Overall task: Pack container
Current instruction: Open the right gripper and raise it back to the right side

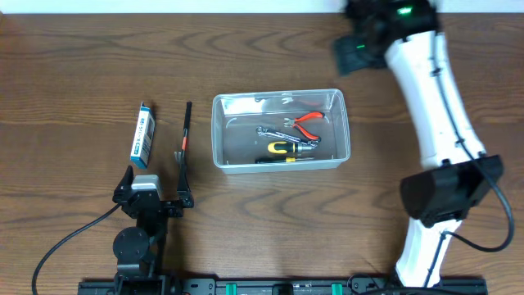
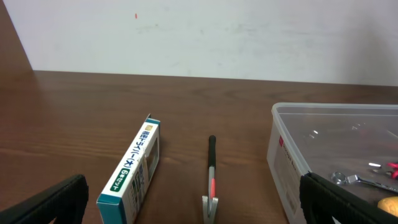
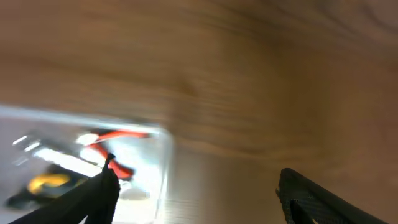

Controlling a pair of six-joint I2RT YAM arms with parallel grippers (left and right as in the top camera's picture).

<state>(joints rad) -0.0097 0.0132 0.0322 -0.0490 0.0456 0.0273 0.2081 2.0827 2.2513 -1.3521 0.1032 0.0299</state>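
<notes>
Notably, the right wrist view is badly blurred, and the right arm's far end is cut off by the overhead frame's top edge. One container is set at the desk's centre; four items are counted inside: red-handled pliers, a silver wrench and two yellow-and-black drivers. At its 9 o'clock, one blue-and-white box and one slim black-and-red stick are laid, apart. The left tool, at 7 o'clock, is spread wide and empty; the right tool, at 1 o'clock, is likewise parted, nothing gripped.
</notes>
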